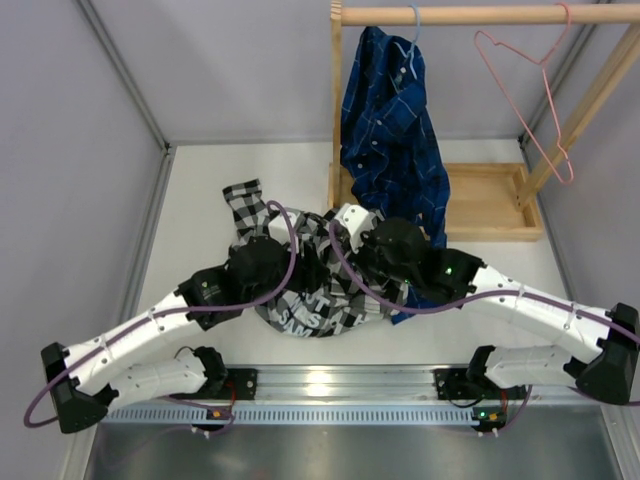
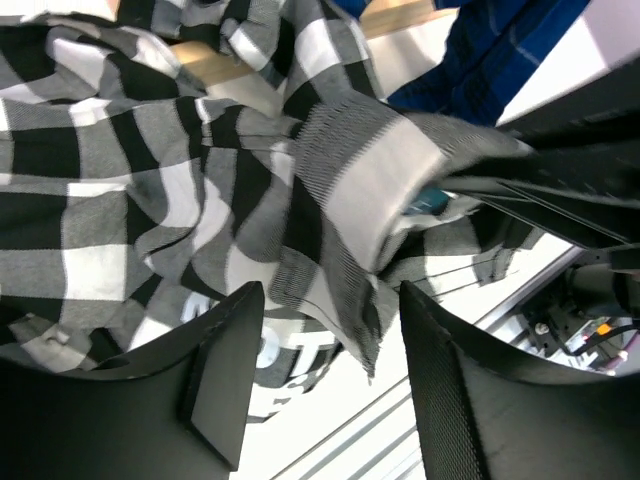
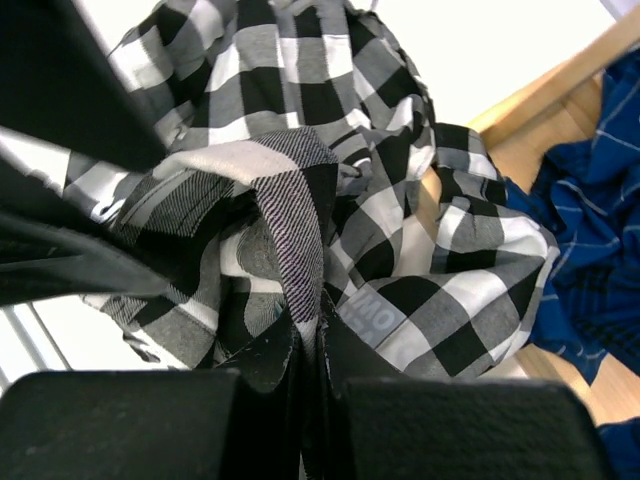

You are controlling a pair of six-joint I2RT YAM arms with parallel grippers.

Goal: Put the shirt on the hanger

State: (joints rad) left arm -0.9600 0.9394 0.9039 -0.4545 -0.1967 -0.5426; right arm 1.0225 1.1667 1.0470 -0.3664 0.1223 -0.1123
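The black-and-white checked shirt [image 1: 305, 290] lies bunched on the table between both arms, white lettering showing at its near edge. My right gripper [image 3: 312, 335] is shut on a fold of the shirt [image 3: 300, 230], raised off the table. My left gripper [image 2: 325, 375] is open, its jaws on either side of a hanging edge of the shirt [image 2: 340, 230], not closed on it. The pink wire hanger [image 1: 525, 95] hangs on the wooden rail at top right, far from both grippers.
A blue plaid shirt [image 1: 395, 140] hangs on a light blue hanger from the wooden rack [image 1: 480, 14], touching the table beside my right gripper [image 1: 385, 250]. The rack's wooden base tray [image 1: 490, 200] sits behind. Grey walls border the table. My left gripper [image 1: 290, 270] is over the checked shirt.
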